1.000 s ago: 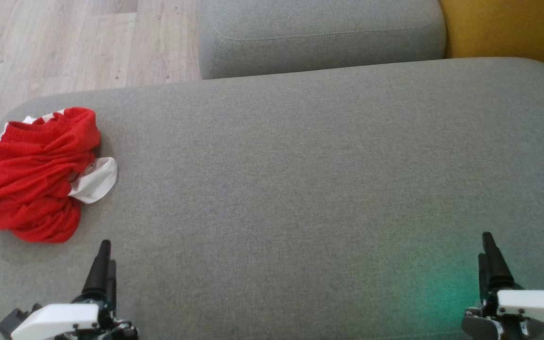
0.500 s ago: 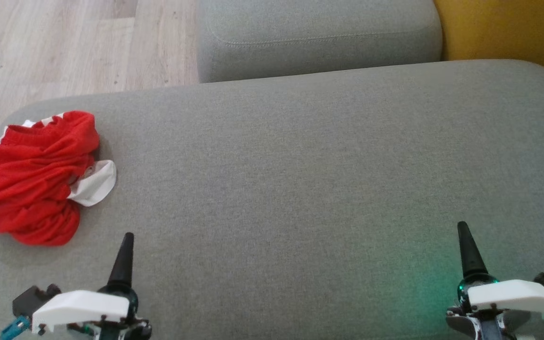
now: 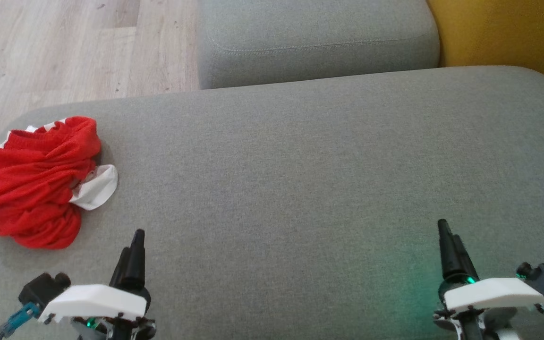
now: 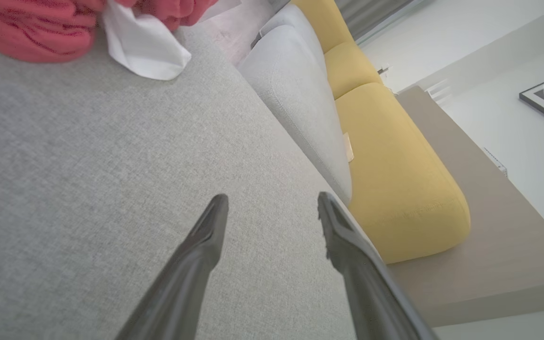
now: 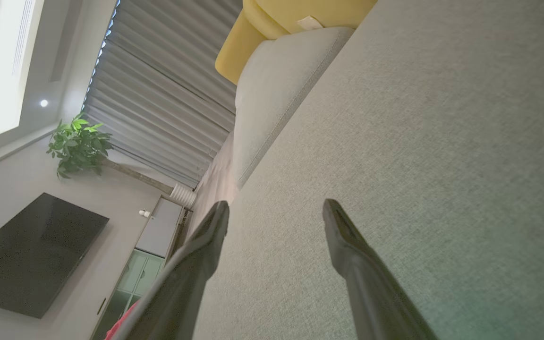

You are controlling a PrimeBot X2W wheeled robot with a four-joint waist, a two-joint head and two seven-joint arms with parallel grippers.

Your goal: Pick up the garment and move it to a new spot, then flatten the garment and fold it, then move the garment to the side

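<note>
Red mesh garment [image 3: 33,182] with white trim, crumpled at the left edge of the head view on a grey sofa cushion [image 3: 300,189], lying where it lay a second ago. Left claw [image 3: 135,238] and right claw [image 3: 446,231], at lower left and lower right, now rolled and shifted slightly inward. Both released, empty, well apart from the cloth. Pickup judged barely begun. Garment's left part cut off by the frame; kind of garment unclear; underside hidden.

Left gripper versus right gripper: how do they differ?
The left gripper sits near the crumpled garment; the right gripper is far across the grey cushion. In the head view the left gripper leans rightward, the right gripper leftward. Both are open and empty.
</note>
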